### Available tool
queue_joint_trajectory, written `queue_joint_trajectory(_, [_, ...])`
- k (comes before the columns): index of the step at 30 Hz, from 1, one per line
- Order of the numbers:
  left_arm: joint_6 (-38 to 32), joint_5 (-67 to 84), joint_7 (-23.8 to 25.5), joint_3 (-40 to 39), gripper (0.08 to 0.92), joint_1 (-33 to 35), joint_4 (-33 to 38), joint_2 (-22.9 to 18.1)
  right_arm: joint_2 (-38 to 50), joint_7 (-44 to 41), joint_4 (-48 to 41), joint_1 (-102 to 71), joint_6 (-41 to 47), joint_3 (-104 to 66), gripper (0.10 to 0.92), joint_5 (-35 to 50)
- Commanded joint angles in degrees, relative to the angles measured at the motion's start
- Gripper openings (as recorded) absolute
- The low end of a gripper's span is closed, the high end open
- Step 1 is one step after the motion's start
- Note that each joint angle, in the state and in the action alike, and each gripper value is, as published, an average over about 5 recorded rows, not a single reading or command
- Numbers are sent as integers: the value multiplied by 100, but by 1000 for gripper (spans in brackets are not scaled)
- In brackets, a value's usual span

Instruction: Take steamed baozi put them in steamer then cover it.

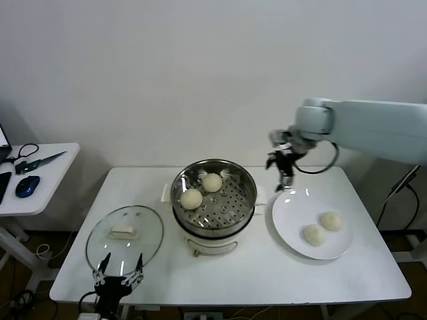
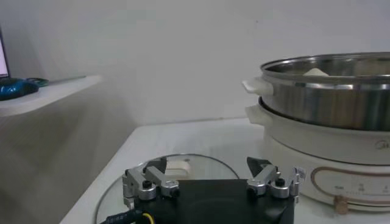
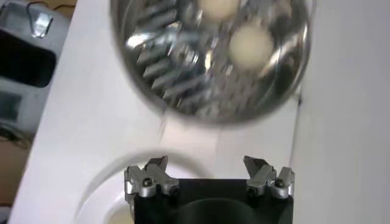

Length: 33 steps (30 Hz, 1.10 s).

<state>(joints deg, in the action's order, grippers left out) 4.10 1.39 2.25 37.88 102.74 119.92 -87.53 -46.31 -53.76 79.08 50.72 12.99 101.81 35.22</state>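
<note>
The steamer (image 1: 230,207) stands mid-table, uncovered, with two baozi (image 1: 211,182) (image 1: 191,199) on its perforated tray. Two more baozi (image 1: 331,221) (image 1: 314,234) lie on a white plate (image 1: 293,210) to its right. The cover (image 1: 143,230), a glass lid with a white handle, lies flat on the table to the steamer's left. My right gripper (image 1: 285,175) hangs open and empty above the plate's far edge, beside the steamer. In the right wrist view the right gripper (image 3: 206,165) looks down on the steamer (image 3: 183,73). My left gripper (image 1: 119,272) waits open at the lid's near edge. The left wrist view has the left gripper (image 2: 207,164) just short of the cover (image 2: 201,167).
A small side table (image 1: 47,180) with a blue mouse (image 1: 27,186) and cables stands off to the left. The white table's front edge (image 1: 233,297) runs below my left gripper. A white wall closes the back.
</note>
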Motion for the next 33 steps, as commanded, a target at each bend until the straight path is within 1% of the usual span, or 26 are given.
queue_joint_trajectory(1, [7, 6, 2, 1, 823, -4, -8, -10, 1986, -158, 129, -1484, -292, -631, 823, -1615])
queue_joint_trajectory(6, [4, 2, -2, 14, 823, 26, -5, -29, 2051, 103, -130, -2771, -131, -1656, 823, -2225])
queue_joint_trajectory(15, [-17, -44, -6, -13, 823, 85, -16, -47, 1558, 564, -471, -3981, 250, -2714, 823, -2372])
queue_joint_trajectory(24, [-32, -63, -13, -5, 823, 131, -19, -36, 1152, 674, -765, -4236, 309, -3007, 823, -2375])
queue_joint_trajectory(33, [-29, -82, -16, -13, 823, 107, -44, -48, 1101, 561, -762, -4074, 254, -2901, 810, -2363])
